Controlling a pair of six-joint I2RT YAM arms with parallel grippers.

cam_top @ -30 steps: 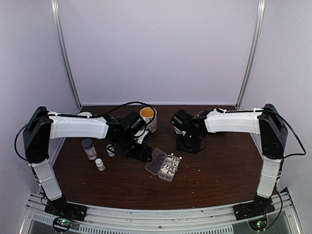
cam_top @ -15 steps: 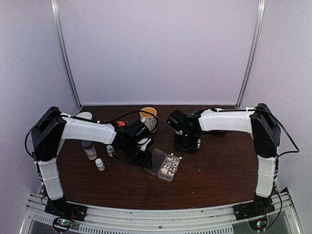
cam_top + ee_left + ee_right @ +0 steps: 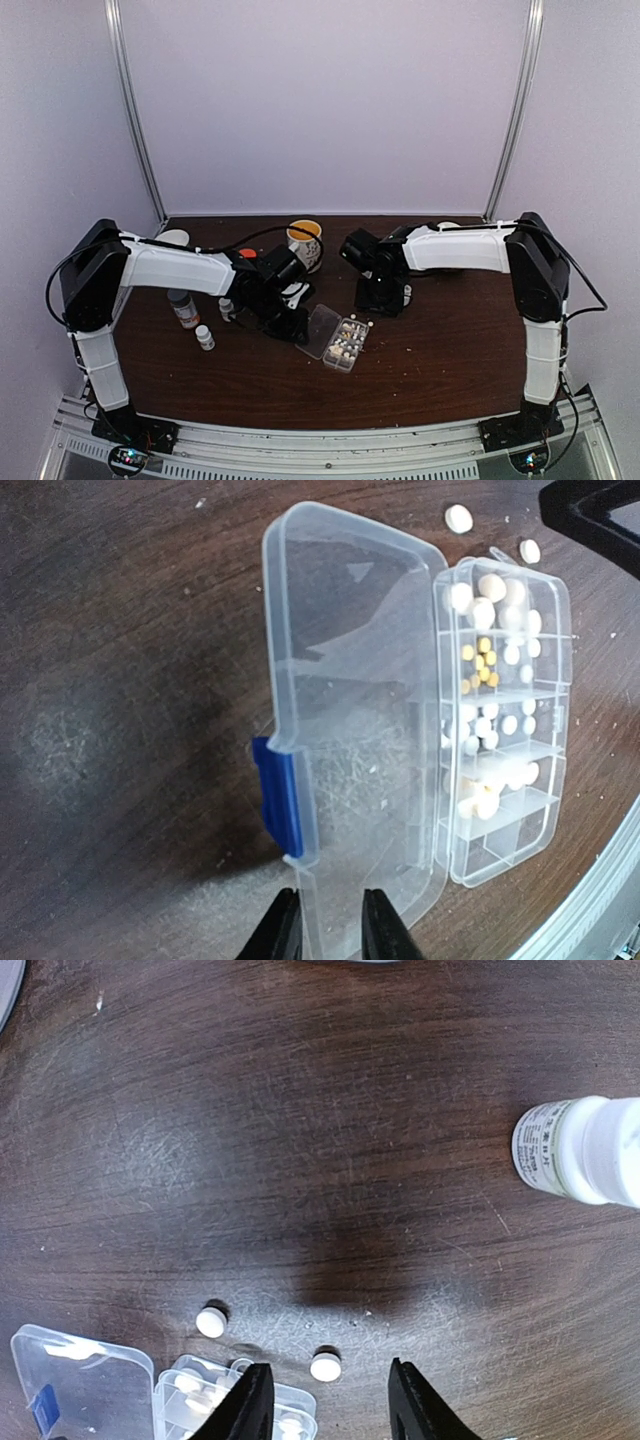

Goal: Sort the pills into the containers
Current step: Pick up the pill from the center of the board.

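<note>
You are working in a robotics lab cell, not a home or a shop. Plain pale panels (image 3: 330,100) close off the dark wooden table (image 3: 450,350) at 9, 12 and 3 o'clock, and bare metal posts (image 3: 135,110) rise at 11 and 1 o'clock. At 6 o'clock an aluminium rail (image 3: 330,440) runs along the table's edge. The left arm (image 3: 170,265) and right arm (image 3: 470,247) are bolted to it at 7 and 5 o'clock. Exposed circuit boards (image 3: 127,458) with lit indicator lights sit at their bases, and loose black cables (image 3: 255,218) trail over the joints. Only a few props sit mid-table: a mug (image 3: 305,243), some bottles (image 3: 183,305) and a clear organizer box (image 3: 340,340).
</note>
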